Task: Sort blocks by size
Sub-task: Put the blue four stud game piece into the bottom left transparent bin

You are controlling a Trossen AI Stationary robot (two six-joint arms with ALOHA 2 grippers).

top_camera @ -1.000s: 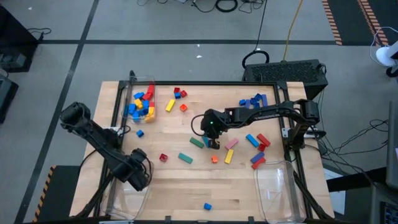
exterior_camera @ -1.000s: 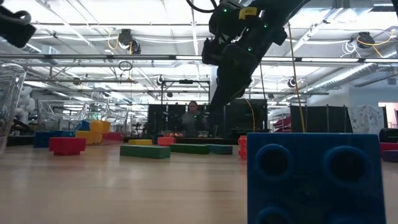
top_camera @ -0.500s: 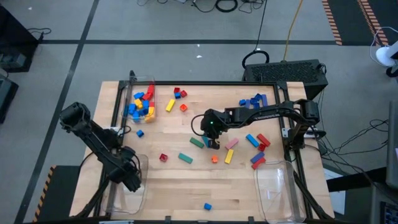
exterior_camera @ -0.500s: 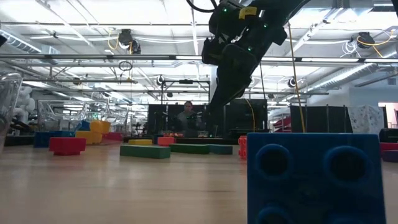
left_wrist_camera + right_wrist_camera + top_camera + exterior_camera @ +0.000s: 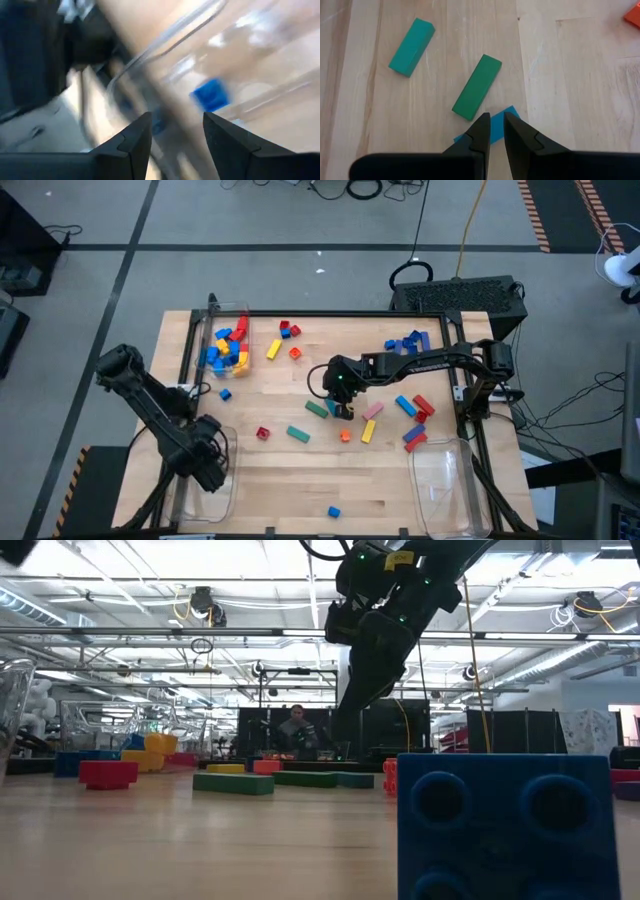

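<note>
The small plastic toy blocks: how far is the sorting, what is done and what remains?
Done: a pile of small blue, yellow and red blocks fills the clear plastic bin at the far left. In hand: the left pincer, open, is over the near-left clear bin, where a small blue block shows. Left: many blocks scattered mid-table, like the green bar by the shut right pincer.

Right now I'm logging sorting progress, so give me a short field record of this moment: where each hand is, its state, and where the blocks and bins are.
left hand: above the near-left bin, fingers apart, holding nothing that shows
right hand: mid-table, nearly shut, over a blue block
beside it: green bar, teal bar
far-left bin: holds blue, yellow and red blocks
near-right bin: no blocks seen inside
loose blocks: scattered over the table, many near its right side
</note>
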